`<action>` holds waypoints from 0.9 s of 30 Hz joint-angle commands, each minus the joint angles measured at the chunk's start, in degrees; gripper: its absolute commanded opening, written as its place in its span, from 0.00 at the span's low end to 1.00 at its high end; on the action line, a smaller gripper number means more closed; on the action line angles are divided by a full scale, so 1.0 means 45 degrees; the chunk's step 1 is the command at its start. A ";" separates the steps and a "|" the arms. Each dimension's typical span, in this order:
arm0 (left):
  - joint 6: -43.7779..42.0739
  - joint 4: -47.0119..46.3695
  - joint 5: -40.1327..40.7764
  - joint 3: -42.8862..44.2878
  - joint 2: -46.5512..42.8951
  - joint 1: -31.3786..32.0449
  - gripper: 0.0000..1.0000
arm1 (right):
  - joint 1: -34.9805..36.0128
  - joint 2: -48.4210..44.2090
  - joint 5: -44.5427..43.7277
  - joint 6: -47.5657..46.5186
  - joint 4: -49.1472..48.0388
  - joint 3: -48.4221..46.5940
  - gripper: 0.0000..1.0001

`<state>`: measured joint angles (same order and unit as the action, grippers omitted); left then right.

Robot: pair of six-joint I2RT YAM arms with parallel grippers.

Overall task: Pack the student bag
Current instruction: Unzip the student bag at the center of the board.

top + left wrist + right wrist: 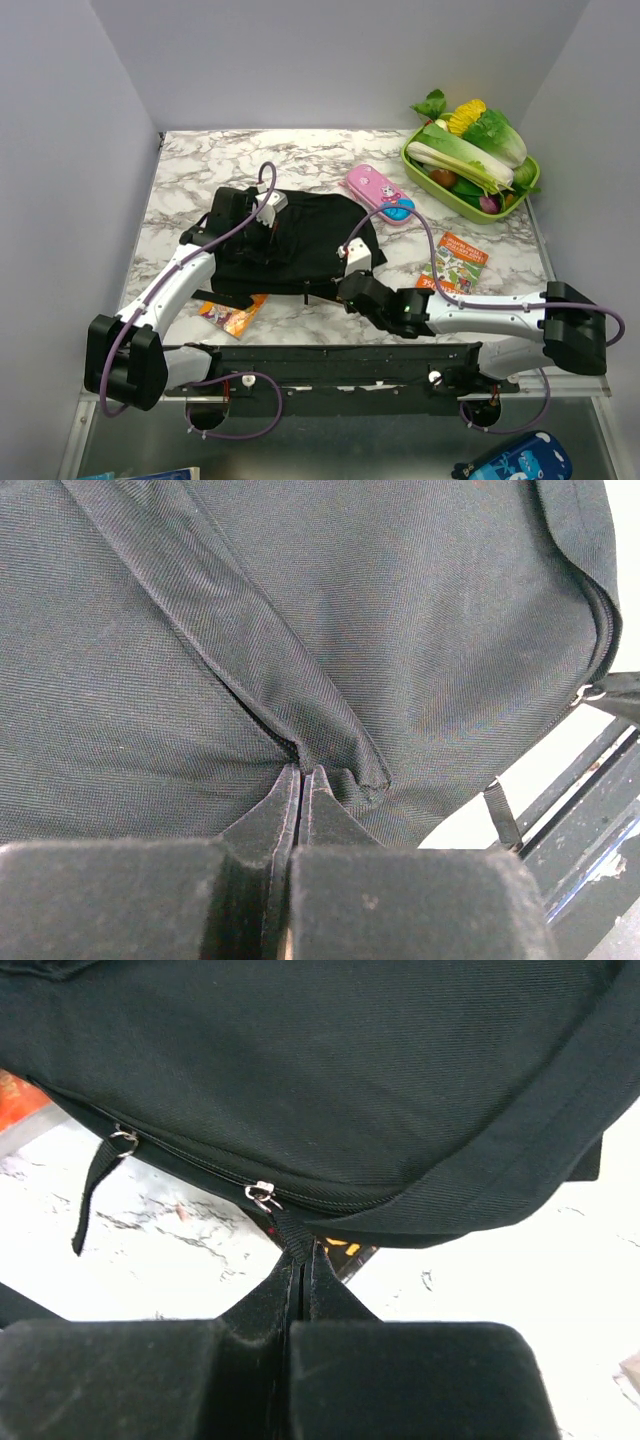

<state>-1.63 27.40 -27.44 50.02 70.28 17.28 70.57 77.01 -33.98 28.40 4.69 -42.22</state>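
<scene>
The student bag (310,235), a black fabric backpack, lies flat in the middle of the marble table. My left gripper (272,238) rests on its left part. In the left wrist view that gripper (302,770) is shut, its tips pinching a raised fold of the bag's cloth (330,745) beside a seam. My right gripper (342,285) is at the bag's near right edge. Seen from the right wrist, this gripper (303,1252) is shut on the black pull tab (290,1228) hanging from a silver zipper slider (262,1195).
A pink pencil case (372,185) with a blue end lies right of the bag. A green tray (528,187) of vegetables stands at the back right. An orange booklet (455,262) lies near my right arm, and an orange packet (235,315) pokes out under the bag's near left.
</scene>
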 commanded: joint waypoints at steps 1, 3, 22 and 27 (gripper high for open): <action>-0.0868 0.0453 0.0356 -0.0159 -0.0384 0.0047 0.00 | 0.0120 -0.0415 -0.0400 -0.0838 0.0852 0.0221 0.01; -0.1063 0.0824 0.0297 0.0134 -0.0208 0.0047 0.00 | 0.0100 -0.0492 -0.0514 -0.1038 0.1008 0.0279 0.01; -0.0517 0.0728 0.0415 0.4176 0.1432 -0.2646 0.00 | -0.0759 -0.2543 -0.1766 -0.4085 0.0815 -0.0032 0.01; -0.0458 0.0574 0.0220 0.4978 0.2134 -0.3233 0.00 | -0.0779 -0.2427 -0.1669 -0.4651 0.0463 -0.0637 0.01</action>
<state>-1.74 34.54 -31.38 68.69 78.13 7.03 67.53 67.02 -37.10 11.25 3.95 -43.05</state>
